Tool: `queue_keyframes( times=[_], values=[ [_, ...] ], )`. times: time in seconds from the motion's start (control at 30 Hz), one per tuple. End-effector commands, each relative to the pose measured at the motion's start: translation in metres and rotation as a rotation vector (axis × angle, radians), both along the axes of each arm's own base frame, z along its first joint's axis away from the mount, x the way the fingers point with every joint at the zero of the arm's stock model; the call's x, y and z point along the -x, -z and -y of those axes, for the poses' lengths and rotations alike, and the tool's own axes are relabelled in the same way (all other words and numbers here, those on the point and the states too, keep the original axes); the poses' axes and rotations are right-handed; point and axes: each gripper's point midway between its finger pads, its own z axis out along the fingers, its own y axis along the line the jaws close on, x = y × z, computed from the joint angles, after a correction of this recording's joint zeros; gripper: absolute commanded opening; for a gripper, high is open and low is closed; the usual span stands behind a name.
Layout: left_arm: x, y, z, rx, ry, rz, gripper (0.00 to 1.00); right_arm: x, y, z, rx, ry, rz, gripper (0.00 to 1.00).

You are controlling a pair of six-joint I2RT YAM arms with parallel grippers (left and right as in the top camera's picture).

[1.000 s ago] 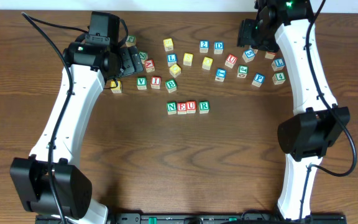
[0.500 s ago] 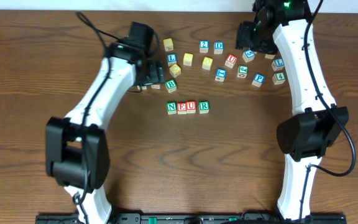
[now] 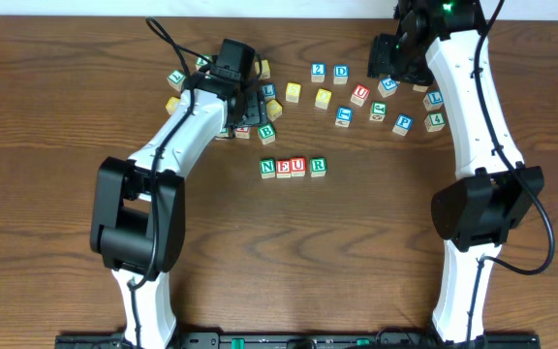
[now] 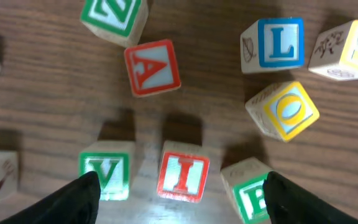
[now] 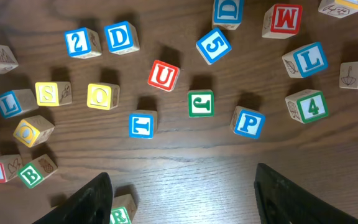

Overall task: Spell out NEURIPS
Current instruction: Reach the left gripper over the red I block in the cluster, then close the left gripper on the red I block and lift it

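Note:
Four cubes stand in a row reading N (image 3: 267,167), E (image 3: 283,168), U (image 3: 298,167), R (image 3: 317,167). My left gripper (image 4: 182,200) is open just above the table and straddles the red I cube (image 4: 184,176). A green V cube (image 4: 107,174) sits by its left finger and a green B cube (image 4: 248,194) by its right; nothing is gripped. In the overhead view the left gripper (image 3: 245,109) covers most of that cluster. The blue P cube (image 5: 248,122) and yellow S cube (image 5: 50,93) lie loose. My right gripper (image 5: 182,199) is open high over the loose cubes at the back right.
Other loose cubes crowd the back: red A (image 4: 153,67), blue L (image 4: 280,43), yellow O (image 4: 286,109), a second red U (image 5: 163,75), green J (image 5: 201,103), blue T (image 5: 142,125), green 4 (image 5: 309,106), blue 2 (image 5: 81,42), D (image 5: 121,37).
My left arm has swung right from the far-left cubes to sit over the I cube, and its jaws have narrowed somewhat. The right arm has not moved.

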Motion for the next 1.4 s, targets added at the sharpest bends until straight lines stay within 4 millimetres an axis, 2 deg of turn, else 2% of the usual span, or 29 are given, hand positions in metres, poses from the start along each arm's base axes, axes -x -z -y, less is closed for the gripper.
queue_keyframes(
  times=[0.0,0.1,0.17,0.5,0.6,0.67,0.73,0.9,1.37],
  values=[
    [0.002,0.013,0.007,-0.018,0.038,-0.016,0.76,0.001,0.010,-0.005,0.001,-0.008,-0.025,0.68],
    [0.002,0.022,0.010,-0.021,0.044,-0.026,0.73,0.001,0.009,-0.005,0.001,-0.008,-0.024,0.68],
    [0.000,0.027,0.010,-0.021,0.043,-0.027,0.67,0.001,0.009,-0.005,0.001,-0.008,-0.024,0.68],
    [-0.001,0.049,0.011,-0.028,0.044,-0.050,0.66,0.001,0.010,-0.005,0.001,-0.008,-0.024,0.68],
    [-0.002,0.049,0.011,-0.028,0.043,-0.049,0.65,0.001,0.010,-0.005,0.001,-0.008,-0.024,0.68],
    [-0.002,0.049,0.011,-0.027,0.043,-0.046,0.57,0.001,0.010,-0.005,0.001,-0.008,-0.024,0.68],
    [-0.002,0.049,0.011,-0.028,0.043,-0.047,0.54,0.001,0.010,-0.005,0.002,-0.008,-0.025,0.68],
    [-0.001,0.050,0.010,-0.030,0.043,-0.054,0.50,0.002,0.010,-0.005,0.002,-0.008,-0.026,0.68],
    [0.005,0.054,0.009,-0.035,0.044,-0.072,0.49,0.002,0.010,-0.004,0.006,-0.006,-0.027,0.68]
  ],
)
